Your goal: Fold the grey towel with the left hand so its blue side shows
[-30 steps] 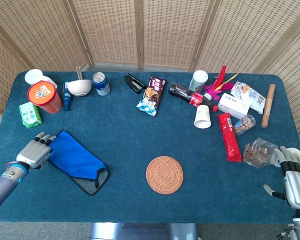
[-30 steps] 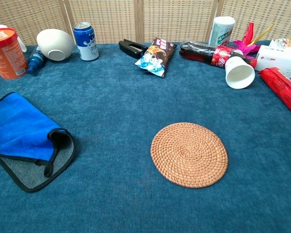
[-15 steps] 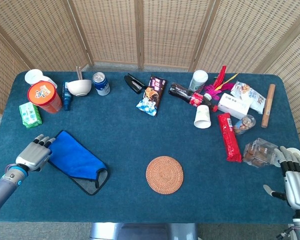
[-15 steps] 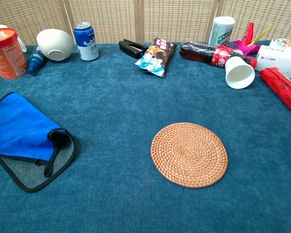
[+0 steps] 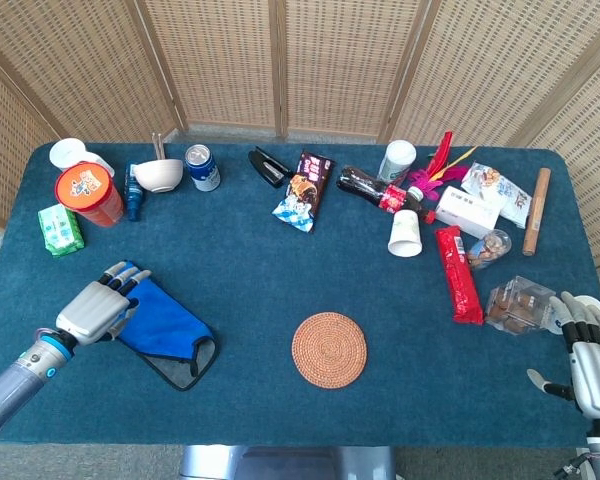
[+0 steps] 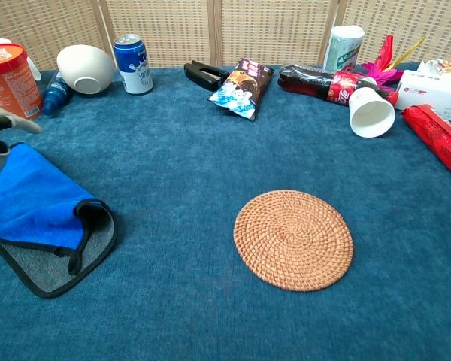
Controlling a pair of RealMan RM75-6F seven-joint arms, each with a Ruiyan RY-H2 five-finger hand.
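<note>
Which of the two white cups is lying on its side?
The white paper cup nearest the woven coaster, its mouth facing the camera. The other cup stands upright behind the cola bottle.

Each robot hand, left (image 5: 102,306) and right (image 5: 592,358), is silver-grey with dark-jointed fingers; the left wrist bears a blue ring.

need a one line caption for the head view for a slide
Left hand over the far-left end of the folded towel, blue side up with a grey corner showing; right hand idle at the table's right edge.
</note>
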